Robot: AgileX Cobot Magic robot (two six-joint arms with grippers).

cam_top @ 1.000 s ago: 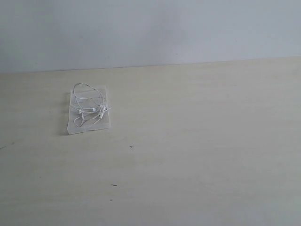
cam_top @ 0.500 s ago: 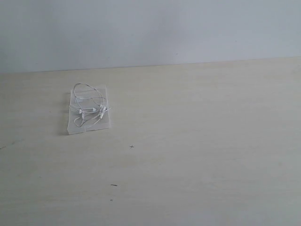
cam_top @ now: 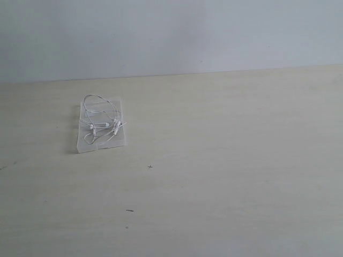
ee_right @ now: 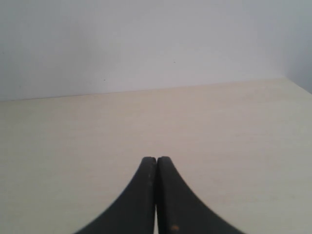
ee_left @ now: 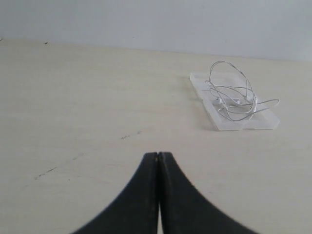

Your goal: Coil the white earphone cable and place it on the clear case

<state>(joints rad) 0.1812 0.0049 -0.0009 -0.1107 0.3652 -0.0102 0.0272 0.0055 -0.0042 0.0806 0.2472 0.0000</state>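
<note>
White earphone cable (cam_top: 101, 119) was seen loosely coiled atop the clear case (cam_top: 107, 145), so the task was judged finished; left claw (ee_left: 158, 157) and right claw (ee_right: 156, 160) were pressed together, empty.

No readable text, labels, brands or numbers anywhere.

Cable (cam_top: 101, 119) white; case (cam_top: 107, 145) clear. Table (cam_top: 225, 160) pale cream, faint grain, few dark specks. Left gripper (ee_left: 158, 156) and right gripper (ee_right: 156, 159) black.
</note>
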